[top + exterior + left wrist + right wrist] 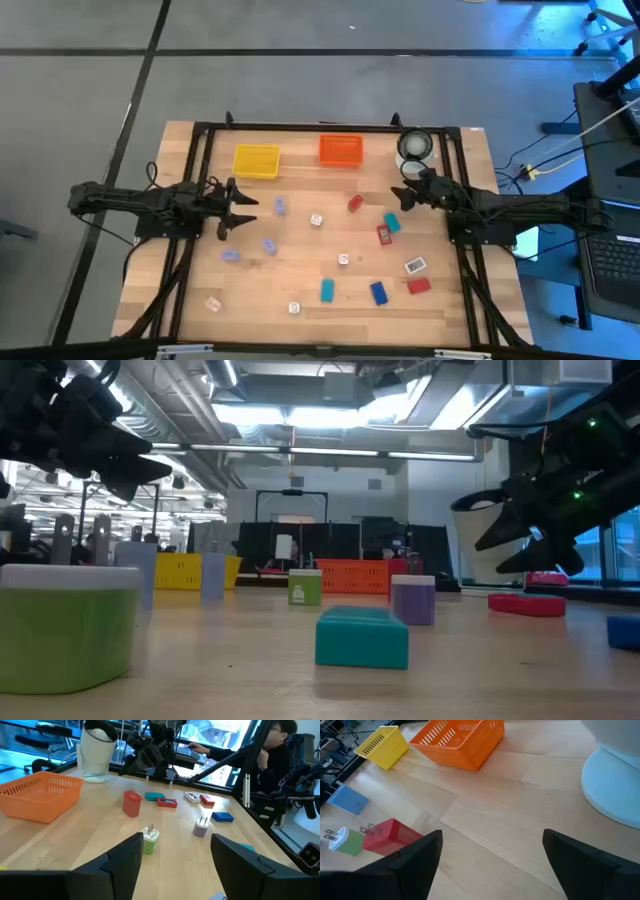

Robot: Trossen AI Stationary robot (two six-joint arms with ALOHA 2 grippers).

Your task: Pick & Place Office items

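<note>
Orange tray (pixel 341 150) beside yellow tray (pixel 256 161) (contents unclear).

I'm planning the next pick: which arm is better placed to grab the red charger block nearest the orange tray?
Probably the right. The right gripper, open and empty, hovers just beside the red block, which lies off to the left in its wrist view. The left gripper, also open, waits farther off across the table.

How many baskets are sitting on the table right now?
2. The yellow basket sits at the table's far edge, left of centre. The orange basket sits beside it to the right, apart from it. Both look empty; nothing hides a third.
</note>
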